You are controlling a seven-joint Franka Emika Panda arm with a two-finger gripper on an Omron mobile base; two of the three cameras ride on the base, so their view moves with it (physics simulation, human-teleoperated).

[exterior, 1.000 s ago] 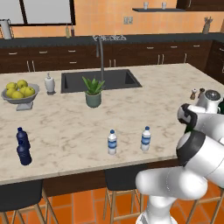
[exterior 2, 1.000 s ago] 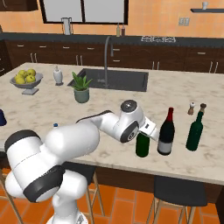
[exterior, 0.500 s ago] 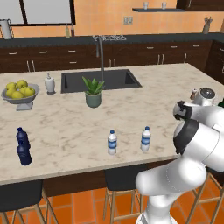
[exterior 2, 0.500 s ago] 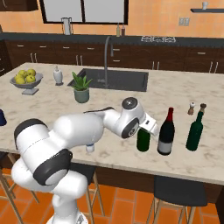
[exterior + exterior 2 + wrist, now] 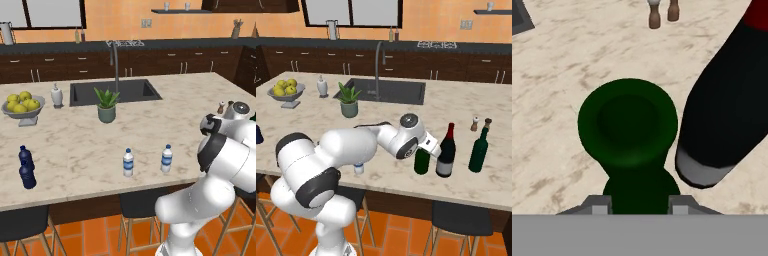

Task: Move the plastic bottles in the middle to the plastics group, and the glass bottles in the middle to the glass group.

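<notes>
As seen along the island counter (image 5: 80, 145) from the left, two navy bottles (image 5: 25, 166) stand near the front edge. Two clear water bottles (image 5: 128, 162) stand mid-counter, well apart from them. Further right, the gripper (image 5: 640, 202) pinches the neck of the green wine bottle (image 5: 421, 160), which stands upright on the counter, fingers (image 5: 598, 205) pressed on either side. Just beside it stands the near-black bottle (image 5: 446, 151) with red top, then a second green bottle (image 5: 478, 148). Two small shakers (image 5: 480, 123) stand behind.
</notes>
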